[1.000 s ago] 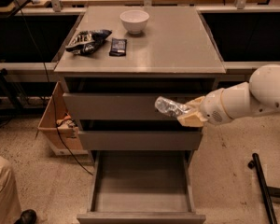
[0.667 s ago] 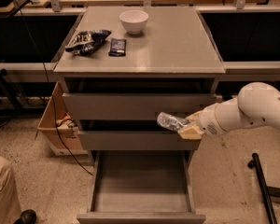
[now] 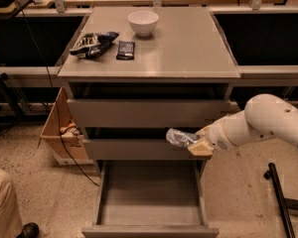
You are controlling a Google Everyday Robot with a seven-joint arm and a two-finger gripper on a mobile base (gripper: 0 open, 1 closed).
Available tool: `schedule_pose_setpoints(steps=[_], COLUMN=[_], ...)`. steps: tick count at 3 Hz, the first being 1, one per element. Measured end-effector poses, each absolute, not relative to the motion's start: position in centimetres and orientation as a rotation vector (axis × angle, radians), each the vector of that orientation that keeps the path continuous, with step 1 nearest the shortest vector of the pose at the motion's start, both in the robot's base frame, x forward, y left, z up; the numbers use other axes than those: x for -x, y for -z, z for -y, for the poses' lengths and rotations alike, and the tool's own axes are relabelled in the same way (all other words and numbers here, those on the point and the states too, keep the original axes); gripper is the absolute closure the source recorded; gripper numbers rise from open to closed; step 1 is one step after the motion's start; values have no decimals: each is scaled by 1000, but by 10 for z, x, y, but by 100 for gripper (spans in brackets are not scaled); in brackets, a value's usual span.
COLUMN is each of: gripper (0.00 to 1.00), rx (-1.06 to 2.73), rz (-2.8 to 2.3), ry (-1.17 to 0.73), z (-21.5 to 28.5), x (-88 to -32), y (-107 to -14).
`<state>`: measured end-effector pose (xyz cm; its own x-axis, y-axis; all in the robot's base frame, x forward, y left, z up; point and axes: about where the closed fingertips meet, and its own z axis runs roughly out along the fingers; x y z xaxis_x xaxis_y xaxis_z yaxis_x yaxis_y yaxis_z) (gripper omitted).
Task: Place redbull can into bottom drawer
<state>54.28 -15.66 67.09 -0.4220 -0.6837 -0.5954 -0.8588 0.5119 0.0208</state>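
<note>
My gripper (image 3: 194,142) reaches in from the right on a white arm and is shut on the redbull can (image 3: 180,137), a slim silver can held on its side and pointing left. The can hangs in front of the middle drawer's front, above the right part of the bottom drawer (image 3: 150,227). The bottom drawer is pulled fully out and its tray shows nothing inside.
On the cabinet top (image 3: 188,48) stand a white bowl (image 3: 142,22), a dark snack bag (image 3: 93,43) and a flat black packet (image 3: 125,49). A cardboard box (image 3: 57,130) with a cable sits left of the cabinet. A black stand leg (image 3: 280,202) lies on the floor at right.
The gripper with the can has moved down and a little left, from the top drawer's level to the middle drawer's front.
</note>
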Motion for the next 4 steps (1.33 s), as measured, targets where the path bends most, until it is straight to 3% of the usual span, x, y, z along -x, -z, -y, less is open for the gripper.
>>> schedule_pose_setpoints(steps=[4], gripper=[100], rx=[1374], rz=[-2410], ry=[-551], z=[140], x=[-480], y=[-381])
